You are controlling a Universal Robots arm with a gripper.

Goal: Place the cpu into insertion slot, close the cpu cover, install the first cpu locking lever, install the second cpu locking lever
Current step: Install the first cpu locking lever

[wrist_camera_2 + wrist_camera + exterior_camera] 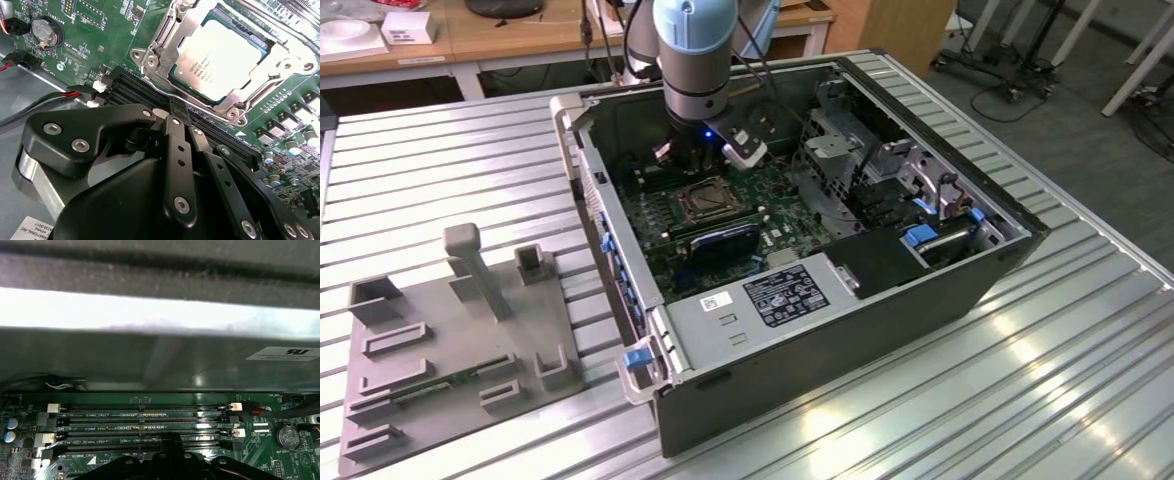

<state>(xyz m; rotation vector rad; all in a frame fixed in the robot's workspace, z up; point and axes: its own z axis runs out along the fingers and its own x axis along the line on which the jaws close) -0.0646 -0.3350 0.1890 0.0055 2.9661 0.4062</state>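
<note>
Grey fixture plate (454, 340) sits on the surface (440, 170), at 9 o'clock of the open case (854, 300). Inside, the cpu (225, 55) is seated in the insertion slot (700, 200). The cpu cover (165, 35) is down on its edges, likely clamping it flat. Fingers (176, 140) are pinched together with nothing seen between them, tips over the memory slots (145, 422) beside a locking lever (190, 97). Contact and latching are hidden.

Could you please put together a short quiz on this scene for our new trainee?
1. True or false: the cpu is seated in the insertion slot.
2. The cpu cover is: A) lowered around the chip; B) standing upright; C) lying outside the case.
3. Fill in: in the first wrist view, the gripper is poised over the long black ______.

Key: 1 true; 2 A; 3 memory slots.
</note>
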